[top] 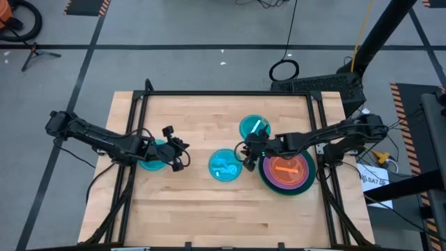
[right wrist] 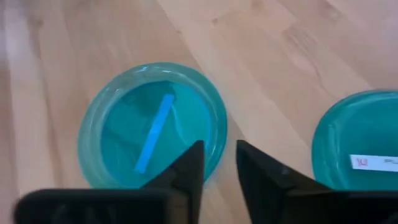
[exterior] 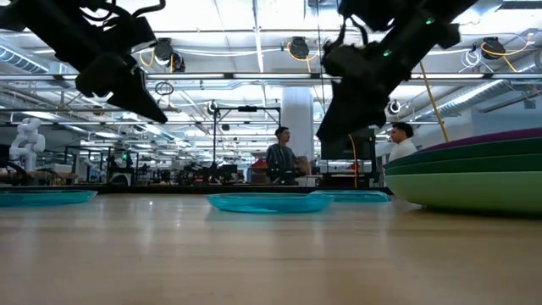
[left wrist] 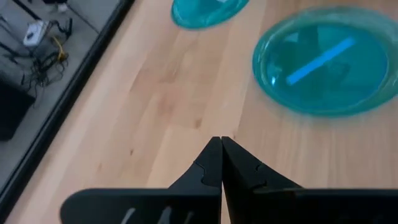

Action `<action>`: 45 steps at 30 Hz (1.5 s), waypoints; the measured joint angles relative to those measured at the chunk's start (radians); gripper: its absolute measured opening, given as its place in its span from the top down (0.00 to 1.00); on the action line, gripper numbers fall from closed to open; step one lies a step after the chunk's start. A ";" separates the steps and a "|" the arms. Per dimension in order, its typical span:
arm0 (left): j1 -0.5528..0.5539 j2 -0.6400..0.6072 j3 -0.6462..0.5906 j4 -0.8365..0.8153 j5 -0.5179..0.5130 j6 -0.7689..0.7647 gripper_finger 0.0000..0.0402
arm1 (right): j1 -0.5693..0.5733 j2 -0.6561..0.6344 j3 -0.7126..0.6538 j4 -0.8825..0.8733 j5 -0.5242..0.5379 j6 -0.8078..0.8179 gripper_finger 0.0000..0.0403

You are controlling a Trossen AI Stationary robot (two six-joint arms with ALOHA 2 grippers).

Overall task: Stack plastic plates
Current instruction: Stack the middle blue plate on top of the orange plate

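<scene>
Three small cyan plates lie flat on the wooden table: one in the middle [top: 224, 165], one farther back [top: 254, 127], and one partly under my left arm [top: 152, 157]. At the table's right stands a stack [top: 286, 172], with an orange plate [top: 282, 167] on top, purple and dark green below it and light green at the bottom. My right gripper [top: 244, 155] is open above the table. It hovers by the middle plate's [right wrist: 152, 124] right rim, and its fingertips [right wrist: 219, 146] touch nothing. My left gripper [top: 185, 148] is shut [left wrist: 221, 140] and hangs above bare wood left of the middle plate [left wrist: 329, 62].
A black frame rail runs along the table's edges [top: 223, 93]. Bare wood lies toward the near edge [top: 223, 209]. In the low view the stack [exterior: 474, 174] rises at the right, and people stand in the room behind the table [exterior: 279, 152].
</scene>
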State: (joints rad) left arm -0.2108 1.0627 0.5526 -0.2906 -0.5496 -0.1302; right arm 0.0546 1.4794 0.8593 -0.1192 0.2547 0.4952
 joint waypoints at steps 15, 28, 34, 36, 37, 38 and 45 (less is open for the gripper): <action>0.003 0.011 0.000 0.031 -0.027 0.023 1.00 | -0.108 0.348 0.342 -0.367 -0.153 0.117 0.59; 0.003 0.011 0.000 0.024 -0.027 0.021 1.00 | -0.107 0.446 0.387 -0.349 -0.204 0.105 0.65; 0.000 0.011 0.000 0.024 -0.027 0.019 1.00 | -0.107 0.452 0.388 -0.320 -0.204 0.098 0.72; 0.000 0.011 0.000 0.024 -0.027 0.019 1.00 | -0.107 0.453 0.388 -0.314 -0.204 0.097 0.75; 0.000 0.011 0.000 0.025 -0.027 0.018 1.00 | -0.107 0.453 0.388 -0.312 -0.204 0.097 0.77; 0.000 0.011 0.000 0.025 -0.027 0.017 1.00 | -0.107 0.453 0.388 -0.307 -0.204 0.096 0.79; 0.000 0.011 0.000 0.026 -0.027 0.014 1.00 | -0.107 0.453 0.388 -0.295 -0.204 0.092 0.92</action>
State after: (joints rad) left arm -0.2108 1.0737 0.5529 -0.2646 -0.5764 -0.1158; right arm -0.0526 1.9327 1.2472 -0.4145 0.0505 0.5877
